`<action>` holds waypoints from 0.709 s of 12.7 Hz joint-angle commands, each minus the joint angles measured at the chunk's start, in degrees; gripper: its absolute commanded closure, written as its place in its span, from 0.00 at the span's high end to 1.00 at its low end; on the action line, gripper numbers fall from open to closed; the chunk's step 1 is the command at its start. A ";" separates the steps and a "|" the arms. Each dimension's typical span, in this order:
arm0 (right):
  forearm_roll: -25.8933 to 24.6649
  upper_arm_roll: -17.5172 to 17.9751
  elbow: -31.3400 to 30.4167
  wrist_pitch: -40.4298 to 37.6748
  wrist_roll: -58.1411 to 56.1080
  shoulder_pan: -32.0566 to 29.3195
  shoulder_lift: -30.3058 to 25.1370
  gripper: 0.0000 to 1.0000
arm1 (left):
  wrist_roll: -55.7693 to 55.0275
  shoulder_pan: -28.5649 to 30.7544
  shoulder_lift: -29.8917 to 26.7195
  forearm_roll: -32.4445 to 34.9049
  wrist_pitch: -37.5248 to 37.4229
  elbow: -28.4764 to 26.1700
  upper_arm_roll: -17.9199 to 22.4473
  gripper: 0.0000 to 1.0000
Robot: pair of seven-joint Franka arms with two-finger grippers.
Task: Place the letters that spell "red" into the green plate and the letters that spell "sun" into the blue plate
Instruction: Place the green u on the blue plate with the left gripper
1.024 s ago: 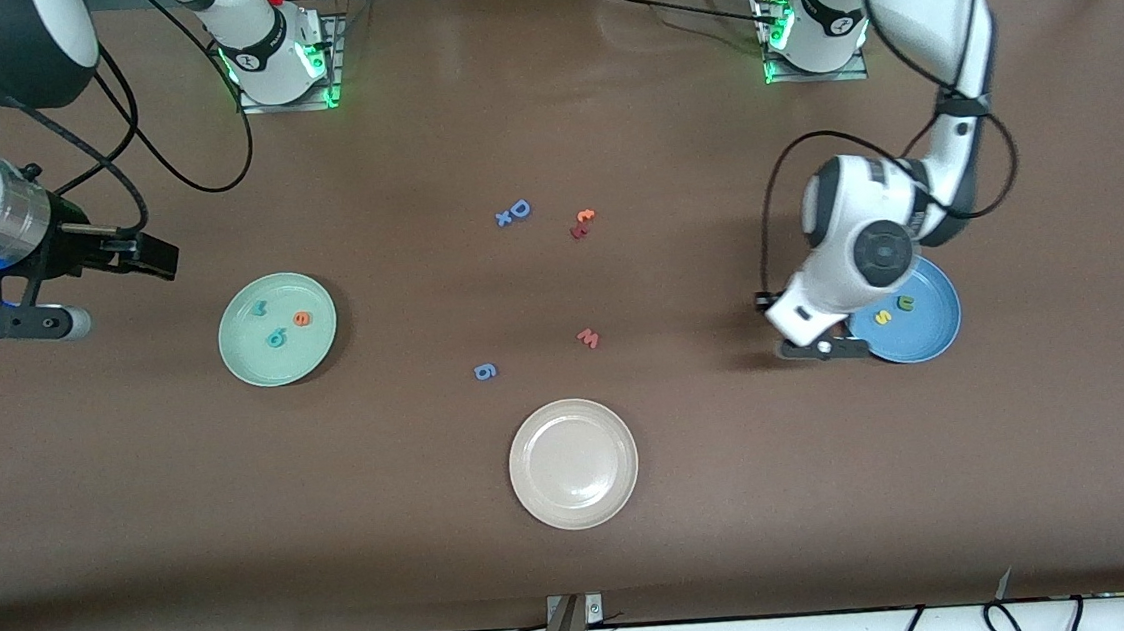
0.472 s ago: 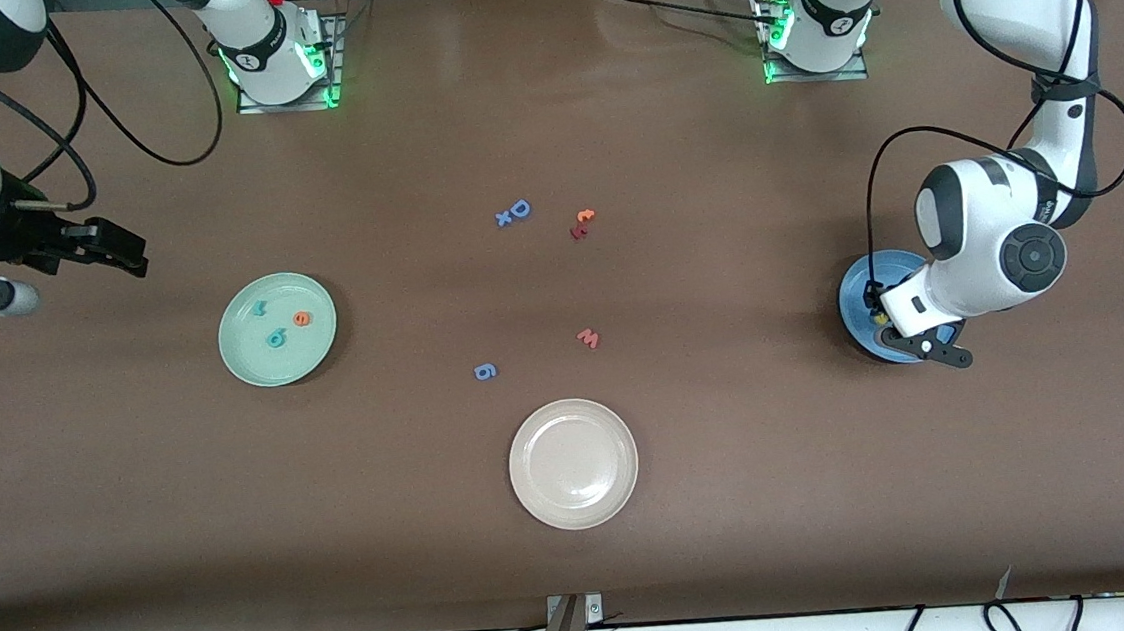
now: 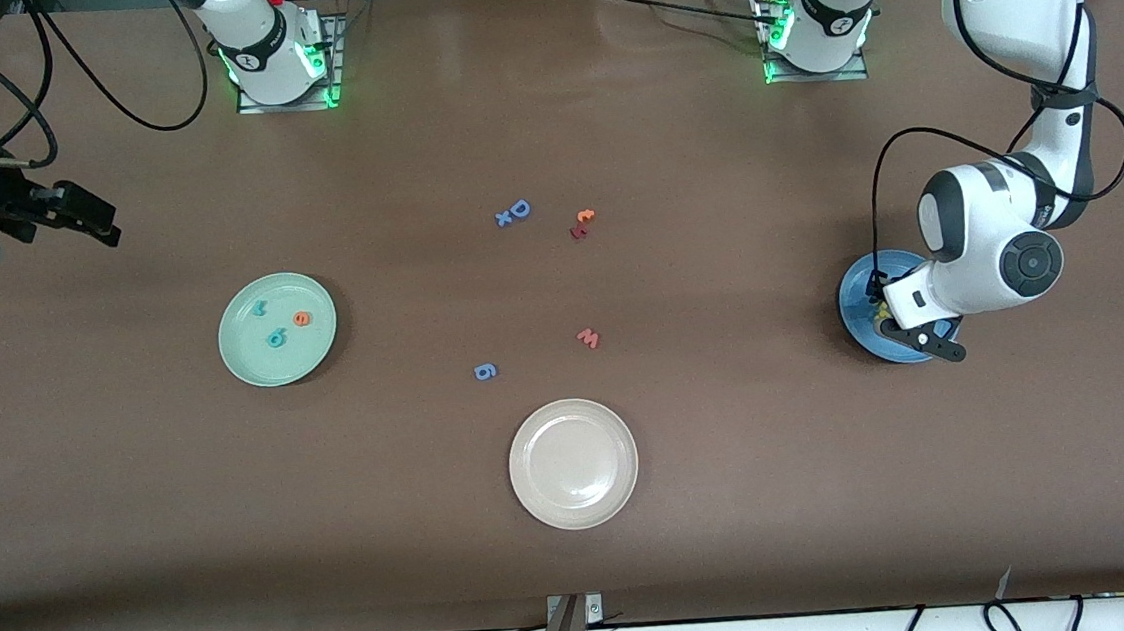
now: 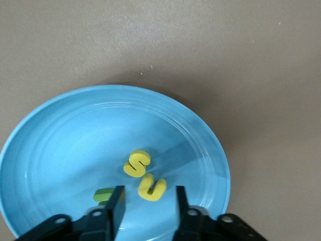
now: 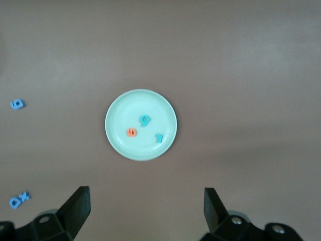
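The blue plate lies at the left arm's end of the table, half hidden under the left hand. My left gripper hangs low over it, open. The yellow "n" lies loose on the plate between the fingertips, touching neither. The yellow "s" and olive "u" lie beside it. The green plate holds the teal "r", teal "d" and orange "e". My right gripper hovers open and empty at the right arm's end of the table.
A beige plate sits nearest the front camera. Loose letters lie mid-table: a blue "D" with an "x", an orange "t" over a dark red letter, a pinkish "w" and a blue "g".
The left gripper swung from beside the blue plate to over it, and its jaws have parted. The right gripper drew farther away from the green plate toward the table's end.
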 commanded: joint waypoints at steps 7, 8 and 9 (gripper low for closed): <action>-0.26 -0.95 4.17 -2.89 -0.64 1.30 2.81 1.00 | -9.32 -0.38 -7.22 1.67 -29.07 24.88 0.16 1.00; -0.34 -0.86 4.17 -2.54 -0.64 1.30 2.90 1.00 | -12.39 -0.38 -8.71 1.67 -31.28 27.35 0.16 1.00; -0.35 -0.86 4.17 -2.45 -0.64 1.30 2.82 1.00 | -13.82 -0.38 -9.51 1.76 -33.74 29.46 0.16 1.00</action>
